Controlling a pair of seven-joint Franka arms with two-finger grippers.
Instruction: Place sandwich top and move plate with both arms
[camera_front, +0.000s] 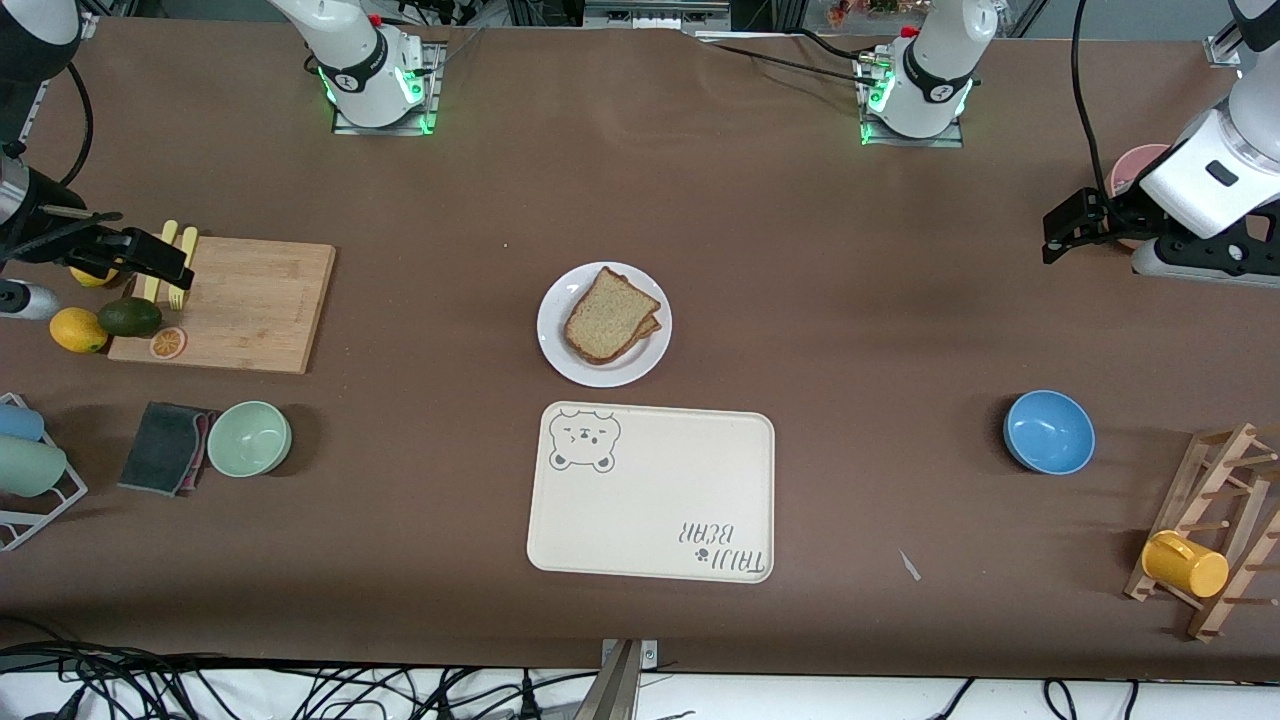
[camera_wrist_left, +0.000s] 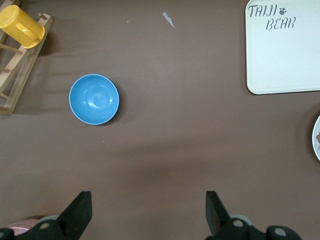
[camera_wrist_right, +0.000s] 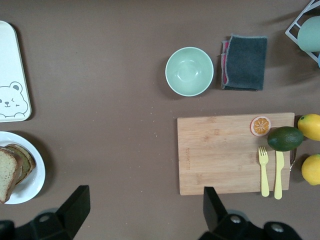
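The round white plate (camera_front: 555, 325) sits mid-table, and the right wrist view shows it too (camera_wrist_right: 36, 181). On it the sandwich top (camera_front: 608, 312), a light-brown bread slice (camera_wrist_right: 7, 172), lies slightly askew on another slice. The left wrist view catches only the plate's rim (camera_wrist_left: 317, 139). My left gripper (camera_front: 1062, 235) hangs open and empty (camera_wrist_left: 147, 210) over bare table at the left arm's end. My right gripper (camera_front: 160, 262) hangs open and empty (camera_wrist_right: 145, 205) over bare table between the plate and the cutting board at the right arm's end. Both are well away from the plate.
A cream bear-print tray (camera_front: 650, 493) lies just nearer the camera than the plate. The wooden cutting board (camera_front: 250, 300) carries yellow cutlery, an orange slice and an avocado, with lemons beside it. Also here: a green bowl (camera_front: 249, 438), grey cloth (camera_front: 165, 447), blue bowl (camera_front: 1048, 431), and a wooden rack with a yellow mug (camera_front: 1185, 563).
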